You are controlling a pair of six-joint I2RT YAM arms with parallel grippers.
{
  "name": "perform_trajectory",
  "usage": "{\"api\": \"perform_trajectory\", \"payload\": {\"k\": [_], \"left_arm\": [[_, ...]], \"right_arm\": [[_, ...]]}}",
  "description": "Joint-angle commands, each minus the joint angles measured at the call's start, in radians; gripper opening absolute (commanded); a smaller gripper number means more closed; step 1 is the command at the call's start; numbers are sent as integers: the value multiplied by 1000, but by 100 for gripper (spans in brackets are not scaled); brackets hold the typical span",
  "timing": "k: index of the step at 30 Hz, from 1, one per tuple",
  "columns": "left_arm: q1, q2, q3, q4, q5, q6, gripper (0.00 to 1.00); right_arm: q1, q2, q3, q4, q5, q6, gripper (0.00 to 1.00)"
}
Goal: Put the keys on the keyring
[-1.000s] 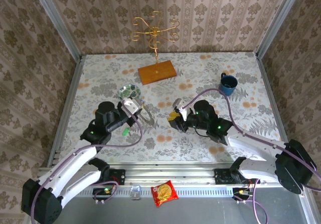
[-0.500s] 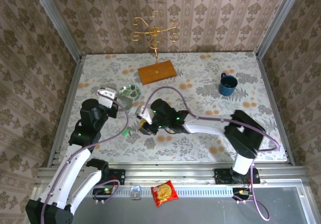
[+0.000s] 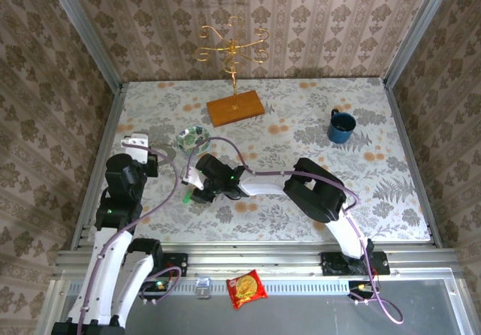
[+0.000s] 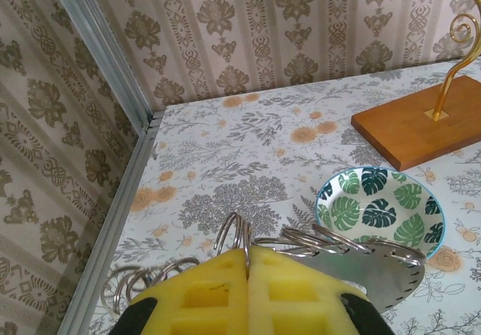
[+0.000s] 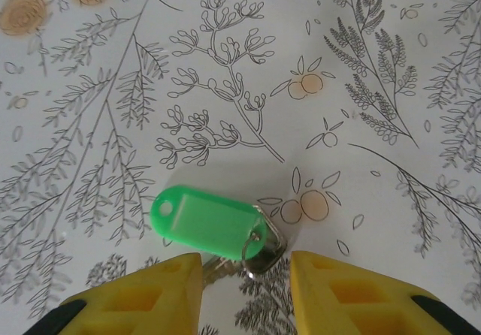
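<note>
Now that my right hand (image 5: 246, 266) has swung left, it gapes over the green key (image 5: 203, 221), shaft half hidden; my left hand (image 4: 248, 264) clenches the keyring (image 4: 379, 271).

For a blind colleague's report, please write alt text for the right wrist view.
A green-tagged key lies flat on the floral tablecloth, its small metal ring between the two yellow fingertips of the open right gripper.
</note>
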Motion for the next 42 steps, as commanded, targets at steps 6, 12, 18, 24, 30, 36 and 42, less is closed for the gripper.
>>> {"api": "perform_trajectory", "payload": {"k": [6, 12, 18, 24, 30, 36, 42], "left_arm": [[10, -24, -8, 1, -4, -16, 0], [9, -19, -6, 1, 16, -9, 0], [10, 0, -4, 17, 51, -7, 0], [7, 19, 5, 27, 133, 16, 0], [-4, 27, 9, 43, 302, 68, 0], [-29, 48, -7, 85, 262, 49, 0], [-30, 25, -4, 48, 66, 18, 0]], "right_arm": [[-2, 95, 98, -42, -12, -37, 35], [-3, 68, 61, -68, -8, -48, 17], [-10, -39, -63, -87, -3, -81, 4], [-16, -186, -213, -111, 0, -86, 0], [-29, -372, -399, -146, 4, -17, 0], [-37, -478, -470, -177, 58, 158, 20], [-35, -363, -248, -231, 47, 564, 30]]}}
